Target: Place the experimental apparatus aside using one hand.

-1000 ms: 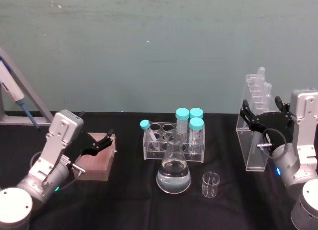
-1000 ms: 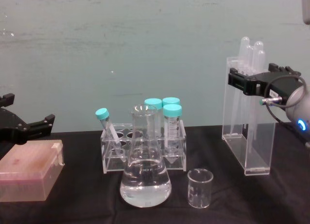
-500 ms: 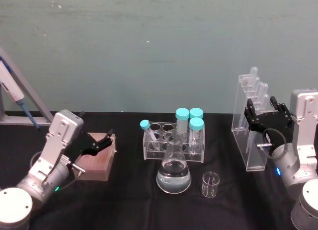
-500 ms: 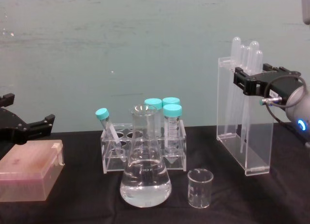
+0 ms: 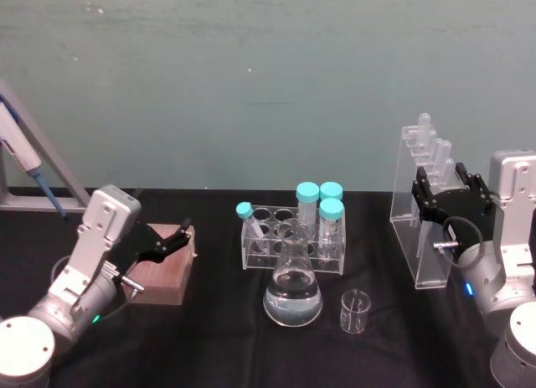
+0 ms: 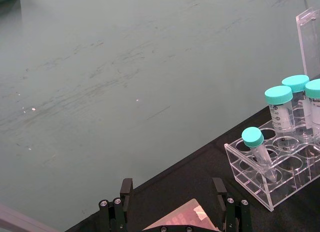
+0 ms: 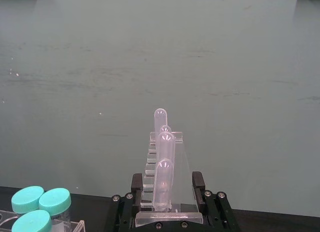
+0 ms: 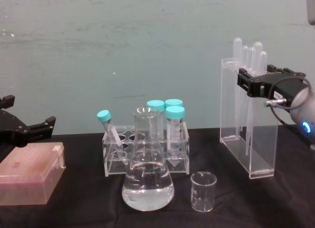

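1. A laboratory bench: a black-covered table (image 5: 209,346) against a plain green wall (image 5: 251,69).
2. Well left of the right gripper (image 5: 448,197) stand a conical flask (image 5: 293,297) of clear liquid, a small beaker (image 5: 355,311) and a rack of teal-capped tubes (image 5: 276,241).
3. Held in that gripper: a clear stand of long tubes (image 5: 410,245).

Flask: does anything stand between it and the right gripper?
Yes. The right gripper is shut on the tube stand, and the small beaker stands just right of the flask, on that gripper's side. The left gripper is open over the pink box, far left.
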You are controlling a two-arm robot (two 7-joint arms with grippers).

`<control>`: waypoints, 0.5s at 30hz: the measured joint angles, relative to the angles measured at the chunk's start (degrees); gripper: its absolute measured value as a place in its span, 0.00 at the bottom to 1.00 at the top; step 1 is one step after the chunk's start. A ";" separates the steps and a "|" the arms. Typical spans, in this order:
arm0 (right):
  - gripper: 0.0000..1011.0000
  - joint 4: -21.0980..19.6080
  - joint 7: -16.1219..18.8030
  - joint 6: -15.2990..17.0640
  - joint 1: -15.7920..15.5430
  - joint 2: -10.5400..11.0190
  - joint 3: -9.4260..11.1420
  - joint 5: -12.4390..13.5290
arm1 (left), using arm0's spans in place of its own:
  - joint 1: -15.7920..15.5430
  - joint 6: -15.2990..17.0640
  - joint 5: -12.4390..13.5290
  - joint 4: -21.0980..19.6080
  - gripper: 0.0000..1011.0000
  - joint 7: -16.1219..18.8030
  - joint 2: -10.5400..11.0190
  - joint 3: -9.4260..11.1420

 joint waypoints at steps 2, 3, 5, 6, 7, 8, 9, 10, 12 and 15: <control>0.59 0.09 0.02 -0.07 0.05 0.00 0.04 0.00 | 0.00 0.00 0.00 0.00 0.99 0.00 0.00 0.00; 0.59 0.17 0.03 -0.19 0.07 0.00 0.11 0.01 | 0.00 0.00 0.00 0.00 0.99 0.00 0.00 0.00; 0.59 0.27 0.03 -0.38 0.08 -0.01 0.21 0.03 | 0.00 0.00 0.00 0.00 0.99 0.00 0.00 0.00; 0.59 0.33 0.04 -0.52 0.09 -0.01 0.30 0.07 | 0.00 0.00 0.00 0.00 0.99 0.00 0.00 0.00; 0.59 0.36 0.04 -0.62 0.09 -0.01 0.38 0.13 | 0.00 0.00 0.00 0.00 0.99 0.00 0.00 0.00; 0.59 0.36 0.04 -0.62 0.09 -0.01 0.38 0.13 | 0.00 0.00 0.00 0.00 0.99 0.00 0.00 0.00; 0.59 0.37 0.05 -0.75 0.10 -0.01 0.47 0.18 | 0.00 0.00 0.00 0.00 0.99 0.00 0.00 0.00; 0.59 0.38 0.06 -0.95 0.11 0.00 0.53 0.20 | 0.00 0.00 0.00 0.00 0.99 0.00 0.00 0.00; 0.59 0.38 0.07 -1.16 0.11 0.00 0.59 0.23 | 0.00 0.00 0.00 0.00 0.99 0.00 0.00 0.00; 0.59 0.38 0.12 -1.66 0.13 0.03 0.73 0.32 | 0.00 0.00 -0.01 0.00 0.99 0.00 0.00 0.00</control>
